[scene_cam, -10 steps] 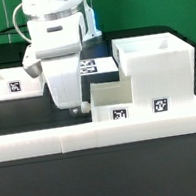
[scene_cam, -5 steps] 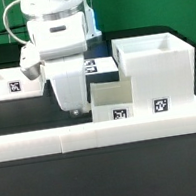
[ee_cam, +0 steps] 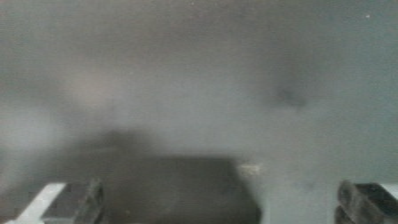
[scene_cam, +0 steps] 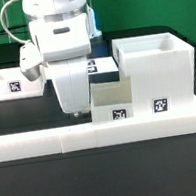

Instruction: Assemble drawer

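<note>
Gripper: the gripper (scene_cam: 78,111) points straight down, its tips low over the black table (scene_cam: 18,115) at the end of the middle tray (scene_cam: 111,102) on the exterior view's left.
Jaw state: the wrist view shows the two fingers (ee_cam: 63,205) spread wide at opposite edges of the picture. I read the gripper (ee_cam: 217,205) as standing apart and holding nothing.
Between the fingers: the wrist view is a grey blur with a darker patch low in the middle, and I cannot tell what it shows.
Contact: from the exterior view I cannot tell whether a fingertip touches the tray wall or stands just beside it.
Middle tray: it sits just beside the housing (scene_cam: 155,73), on the exterior view's left of it, tag facing forward, with its front against the L-shaped bar (scene_cam: 101,134).
Housing: it stands upright against the same bar, its open side up and a tag low on its front face.
Second tray: the second tray (scene_cam: 10,83) lies well apart on the exterior view's left, untouched, with its tag facing forward.
Marker board: the marker board (scene_cam: 103,61) lies flat behind the arm and is partly hidden by it.
Step in hand: this looks like the approach to picking up the middle tray, and neither tray is in the housing yet.
Next move: the fingers probably need to straddle the tray's end wall squarely and then shut on it, since a skewed grip on the thin wall could tip the tray.
After that: the tray will likely need lifting clear of the bar and lining up with the housing's opening.
</note>
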Robot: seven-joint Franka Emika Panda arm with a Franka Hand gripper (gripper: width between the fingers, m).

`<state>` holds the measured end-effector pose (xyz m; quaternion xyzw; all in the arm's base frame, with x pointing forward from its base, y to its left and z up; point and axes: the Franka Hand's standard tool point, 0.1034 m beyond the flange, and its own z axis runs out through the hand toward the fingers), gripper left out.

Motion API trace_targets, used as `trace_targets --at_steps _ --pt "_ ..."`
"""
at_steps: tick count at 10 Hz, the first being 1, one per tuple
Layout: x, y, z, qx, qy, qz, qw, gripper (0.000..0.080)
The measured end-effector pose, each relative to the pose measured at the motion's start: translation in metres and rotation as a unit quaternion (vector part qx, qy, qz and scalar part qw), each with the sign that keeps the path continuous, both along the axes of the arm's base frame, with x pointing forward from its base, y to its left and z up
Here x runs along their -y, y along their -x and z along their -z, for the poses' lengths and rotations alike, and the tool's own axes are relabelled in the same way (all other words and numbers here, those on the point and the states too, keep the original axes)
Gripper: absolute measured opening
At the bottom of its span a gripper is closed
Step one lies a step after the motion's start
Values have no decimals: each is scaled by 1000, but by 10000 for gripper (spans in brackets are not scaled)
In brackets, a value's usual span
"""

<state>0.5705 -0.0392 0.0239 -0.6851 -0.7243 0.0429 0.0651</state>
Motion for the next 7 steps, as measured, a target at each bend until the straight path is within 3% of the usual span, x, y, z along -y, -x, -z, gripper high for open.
trace_targets --at_steps 3,4,7 --pt "-6 -13 -8 -7 0 5 1000 649" --pt "-15 -13 -8 -9 1 18 1000 649" --pt "-22 -10 -6 -13 14 64 998 649"
